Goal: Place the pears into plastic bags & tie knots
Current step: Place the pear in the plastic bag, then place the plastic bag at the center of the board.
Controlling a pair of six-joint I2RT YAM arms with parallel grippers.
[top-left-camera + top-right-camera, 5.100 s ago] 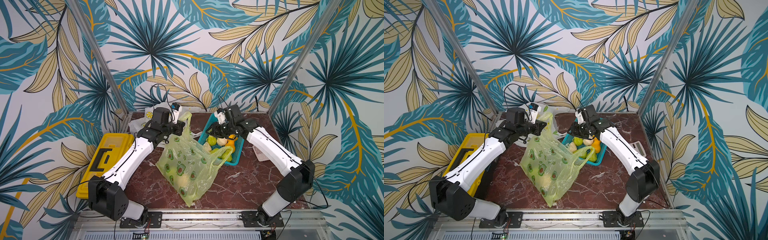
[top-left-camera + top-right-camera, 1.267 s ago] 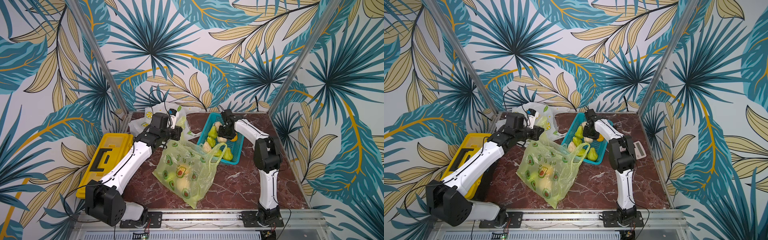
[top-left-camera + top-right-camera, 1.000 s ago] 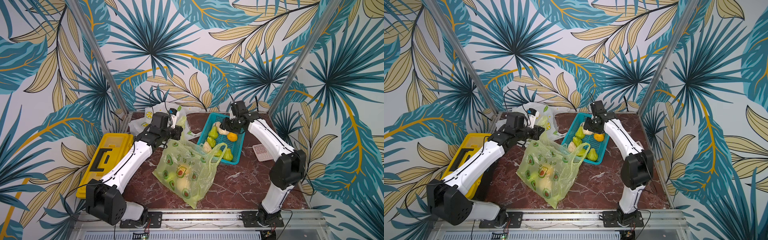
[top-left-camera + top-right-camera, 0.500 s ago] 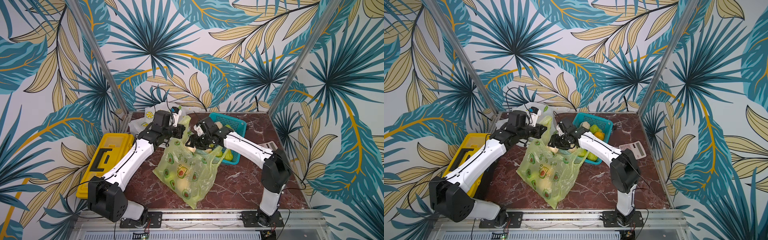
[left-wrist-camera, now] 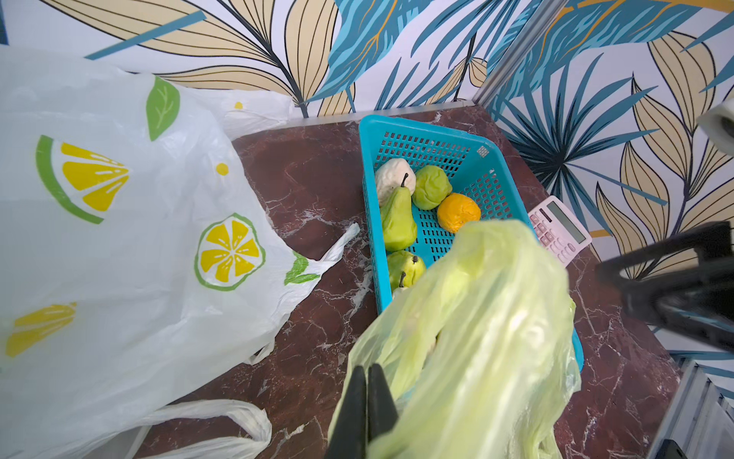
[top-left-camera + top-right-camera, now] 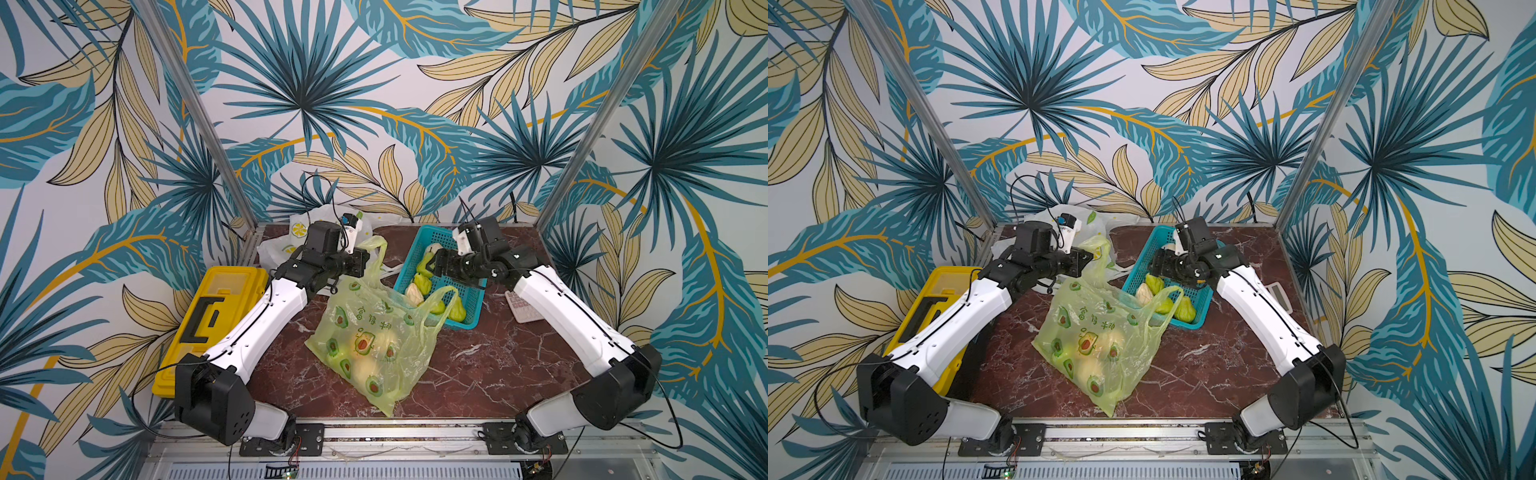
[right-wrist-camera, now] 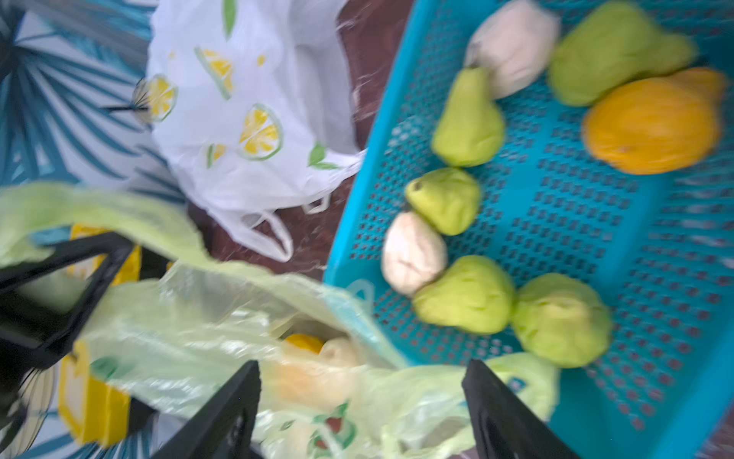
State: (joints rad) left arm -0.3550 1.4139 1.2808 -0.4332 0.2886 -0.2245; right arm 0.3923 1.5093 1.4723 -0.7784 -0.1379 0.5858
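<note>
The yellow-green plastic bag (image 6: 374, 345) with avocado prints lies mid-table, its mouth held up beside the teal basket (image 6: 478, 299). My left gripper (image 6: 366, 259) is shut on the bag's handle; in the left wrist view its fingers (image 5: 367, 397) pinch the green film (image 5: 476, 318). Pale pears show through the bag (image 7: 341, 353). My right gripper (image 6: 435, 266) hangs open and holding nothing over the basket's near-left side, with the bag's edge below its jaws (image 7: 361, 369). Green pears (image 7: 468, 123) and cream pears (image 7: 413, 254) lie in the basket. No knots show.
White lemon-print bags (image 6: 286, 241) are heaped at the back left corner. An orange fruit (image 5: 458, 212) sits in the basket. A yellow toolbox (image 6: 212, 316) stands at the left edge. A pink calculator (image 6: 521, 307) lies right of the basket.
My right gripper has pulled back from the bag's mouth to above the basket, its jaws wider and no pear in them. The left gripper still holds the handle up.
</note>
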